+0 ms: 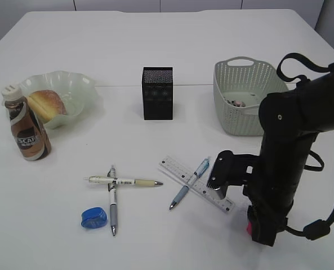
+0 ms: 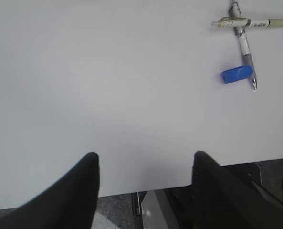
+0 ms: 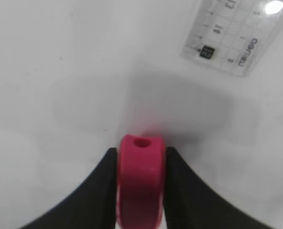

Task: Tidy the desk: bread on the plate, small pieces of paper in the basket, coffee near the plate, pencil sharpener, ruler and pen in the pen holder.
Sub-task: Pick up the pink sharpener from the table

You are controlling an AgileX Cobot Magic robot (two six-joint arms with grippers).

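A: We log the right claw closed on a red sharpener, fingers pressed against both flat sides, low over the worktop just beside the ruler.

B: Handling?

A: We judge it light, rigid plastic, smooth-walled, so a side pinch could slip; the flat faces suit the pads best.

B: Left claw?

A: Open, holding nothing, at the worktop's near edge. A blue sharpener lies beside two crossed pens.

B: Destination?

A: The holder, mid-worktop, well apart from the right claw. We expect a small drop through its top opening.
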